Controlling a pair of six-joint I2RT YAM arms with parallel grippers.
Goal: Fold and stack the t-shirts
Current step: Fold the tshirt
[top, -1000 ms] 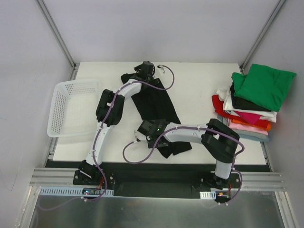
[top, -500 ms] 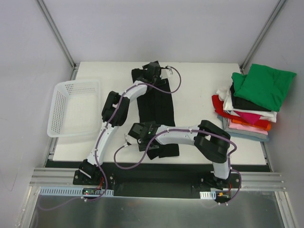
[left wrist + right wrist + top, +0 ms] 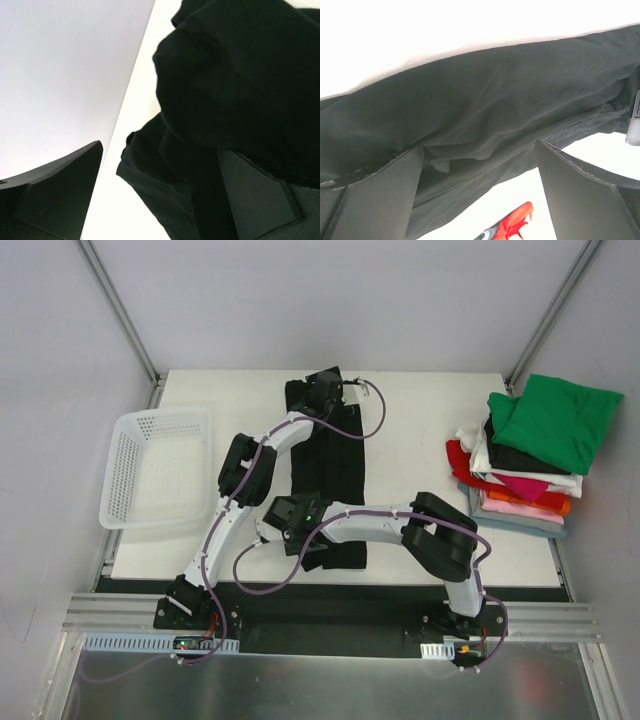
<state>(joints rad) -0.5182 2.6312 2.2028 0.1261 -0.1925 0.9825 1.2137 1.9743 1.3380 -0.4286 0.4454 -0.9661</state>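
A black t-shirt [image 3: 335, 455] lies as a long narrow strip running from the far side of the white table to its near edge. My left gripper [image 3: 322, 390] is at the strip's far end. It is open, with bunched black cloth [image 3: 240, 75] between its fingers and draped over the right one. My right gripper [image 3: 290, 525] is at the strip's near left edge, also open. Its fingers straddle a wrinkled fold of the cloth [image 3: 495, 100]. A pile of folded t-shirts [image 3: 520, 475] sits at the right edge, with a green one [image 3: 555, 420] on top.
A white mesh basket [image 3: 125, 480] stands at the table's left edge and overhangs it. The pile at the right hangs past the table's right edge. A scrap of red cloth [image 3: 517, 222] shows low in the right wrist view. Metal frame posts rise at both far corners.
The black t-shirt has swung from a diagonal lie to nearly straight front-to-back. The left gripper moved right at the far end. The right gripper moved left.
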